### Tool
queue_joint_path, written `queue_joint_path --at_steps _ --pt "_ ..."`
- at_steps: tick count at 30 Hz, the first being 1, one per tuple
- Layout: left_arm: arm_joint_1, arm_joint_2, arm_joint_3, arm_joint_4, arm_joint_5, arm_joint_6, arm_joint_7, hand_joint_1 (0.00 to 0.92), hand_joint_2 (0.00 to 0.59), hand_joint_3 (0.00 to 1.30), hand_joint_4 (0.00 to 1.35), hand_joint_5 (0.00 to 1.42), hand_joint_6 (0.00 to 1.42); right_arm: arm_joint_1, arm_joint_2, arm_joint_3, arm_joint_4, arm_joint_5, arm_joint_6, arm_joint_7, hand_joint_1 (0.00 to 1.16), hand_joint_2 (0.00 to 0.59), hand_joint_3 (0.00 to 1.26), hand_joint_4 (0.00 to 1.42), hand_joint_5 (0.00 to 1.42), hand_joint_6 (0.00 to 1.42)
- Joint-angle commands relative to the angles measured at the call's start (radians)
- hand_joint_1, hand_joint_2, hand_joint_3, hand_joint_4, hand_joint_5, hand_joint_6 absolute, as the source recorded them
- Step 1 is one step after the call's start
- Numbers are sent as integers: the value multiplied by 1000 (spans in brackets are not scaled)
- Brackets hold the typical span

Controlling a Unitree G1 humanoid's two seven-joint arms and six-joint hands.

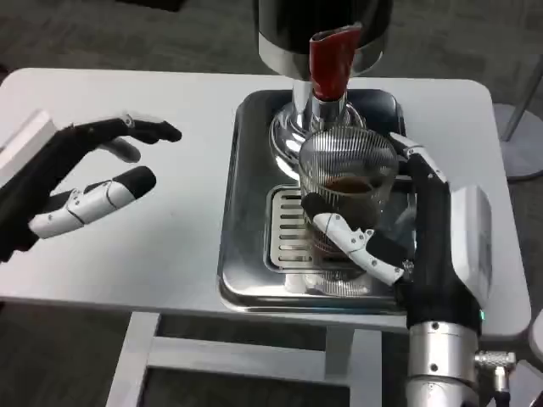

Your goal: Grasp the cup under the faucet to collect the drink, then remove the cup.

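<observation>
While under the faucet point(331, 64) — cup point(348, 182) (part-filled) in right hand point(399, 246), tray point(246, 212) edge near.

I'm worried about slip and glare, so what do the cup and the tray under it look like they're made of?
The cup looks like clear glass or hard plastic: its ribbed walls are see-through, showing dark drink inside; which one I cannot tell. The right hand grips it. The tray looks like polished metal, probably stainless steel: it is silver and mirror-bright with a slotted grate.
</observation>
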Motion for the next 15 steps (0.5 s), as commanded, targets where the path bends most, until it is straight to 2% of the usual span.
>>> queue_joint_path --at_steps 1,15 --pt "-9 -4 -3 1 -19 -7 -17 0 128 401 313 311 479 16 2 0 -56 -12 -1 7 695 271 620 737 895 1212" --pt "-3 -5 1 -49 -87 -10 -70 0 127 394 305 311 479 91 -9 -24 -152 -16 -3 5 695 271 647 773 928 1240"
